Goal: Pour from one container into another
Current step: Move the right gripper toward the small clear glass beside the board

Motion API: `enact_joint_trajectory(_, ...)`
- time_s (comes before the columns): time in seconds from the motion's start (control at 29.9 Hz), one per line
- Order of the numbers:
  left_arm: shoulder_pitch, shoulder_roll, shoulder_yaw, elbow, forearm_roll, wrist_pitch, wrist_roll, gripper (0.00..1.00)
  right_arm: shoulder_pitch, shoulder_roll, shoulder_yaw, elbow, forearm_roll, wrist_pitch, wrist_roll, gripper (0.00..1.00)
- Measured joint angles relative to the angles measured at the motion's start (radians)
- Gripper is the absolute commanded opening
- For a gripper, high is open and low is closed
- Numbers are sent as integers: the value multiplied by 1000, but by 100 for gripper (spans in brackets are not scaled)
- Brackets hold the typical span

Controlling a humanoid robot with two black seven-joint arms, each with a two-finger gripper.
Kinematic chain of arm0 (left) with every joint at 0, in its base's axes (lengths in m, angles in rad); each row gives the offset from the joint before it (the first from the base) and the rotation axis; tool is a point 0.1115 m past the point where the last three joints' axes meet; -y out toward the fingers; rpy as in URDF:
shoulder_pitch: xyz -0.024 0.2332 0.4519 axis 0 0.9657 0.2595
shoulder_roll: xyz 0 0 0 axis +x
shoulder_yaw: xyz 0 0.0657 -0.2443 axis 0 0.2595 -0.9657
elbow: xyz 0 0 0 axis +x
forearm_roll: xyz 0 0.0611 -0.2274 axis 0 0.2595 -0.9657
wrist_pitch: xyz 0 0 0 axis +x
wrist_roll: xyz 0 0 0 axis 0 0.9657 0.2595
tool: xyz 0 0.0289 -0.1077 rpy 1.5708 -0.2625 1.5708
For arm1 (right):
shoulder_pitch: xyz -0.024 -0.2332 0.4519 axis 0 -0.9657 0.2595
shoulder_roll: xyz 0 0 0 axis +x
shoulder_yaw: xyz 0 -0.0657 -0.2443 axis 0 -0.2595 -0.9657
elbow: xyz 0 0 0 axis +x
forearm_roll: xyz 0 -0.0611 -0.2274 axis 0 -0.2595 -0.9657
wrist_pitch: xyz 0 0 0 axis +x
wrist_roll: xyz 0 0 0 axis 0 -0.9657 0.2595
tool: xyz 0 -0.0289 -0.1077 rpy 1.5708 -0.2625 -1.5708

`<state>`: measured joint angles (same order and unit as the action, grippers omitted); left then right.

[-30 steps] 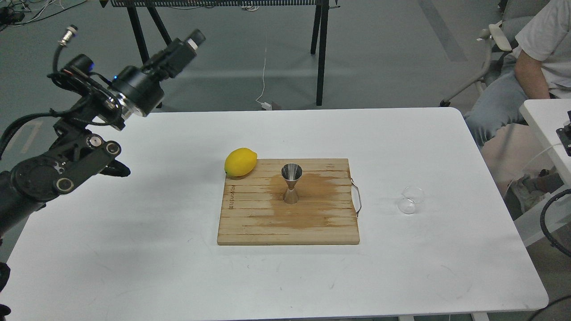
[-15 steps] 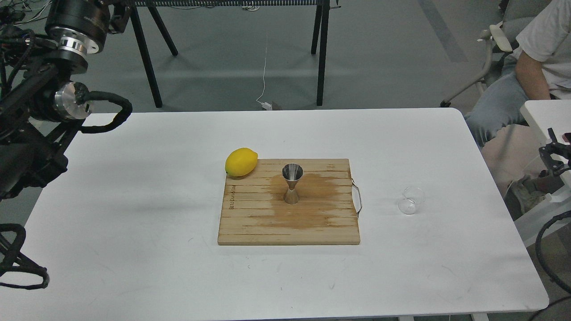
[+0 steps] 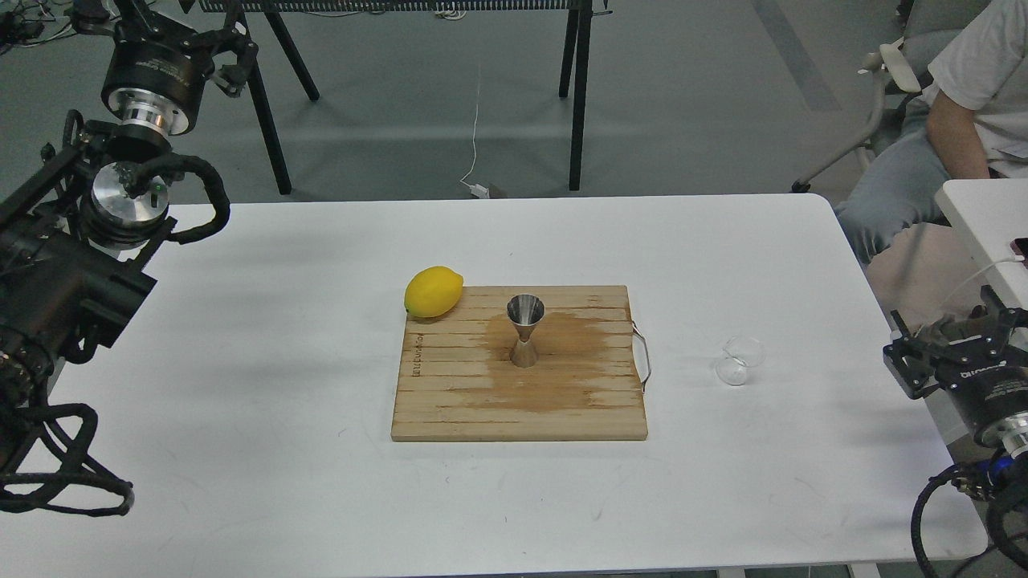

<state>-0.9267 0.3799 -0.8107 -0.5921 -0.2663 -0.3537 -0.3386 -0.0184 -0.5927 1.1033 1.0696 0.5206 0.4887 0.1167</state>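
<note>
White tabletop fills the nearest part of the view. On it lies a wooden cutting board with a darker stained patch across its middle and a metal handle on its right edge. The steel jigger stands upright on that stain, near the board's centre, wide mouth up. Right of the board, well apart from it, the clear glass beaker sits on the bare table.

At the right edge, level with the beaker but apart from it, the right gripper comes into view; its dark fingers point away from the camera, and they are spread apart.

Farther back, a yellow lemon rests at the board's far left corner, partly over its edge. At the far left, the left gripper is raised above the table's back corner, its tip cut by the top of the view, so its fingers cannot be read. Beyond the table, a seated person shows at the upper right.
</note>
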Motion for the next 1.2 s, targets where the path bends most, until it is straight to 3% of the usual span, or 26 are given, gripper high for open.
enact_joint_trajectory(0.27,24,-2,5,-8,-1,-6,-8,100,-45,110,-87,13,-8,0,-8,100)
enact_joint_trajectory(0.74,26,-4,7,-11,-1,-11,-16,100,-6,170,-132,99,43,-12,-15,98)
enact_joint_trajectory(1.2,35,-2,7,-12,-1,-13,-23,100,8,235,-68,119,98,-401,-14,98)
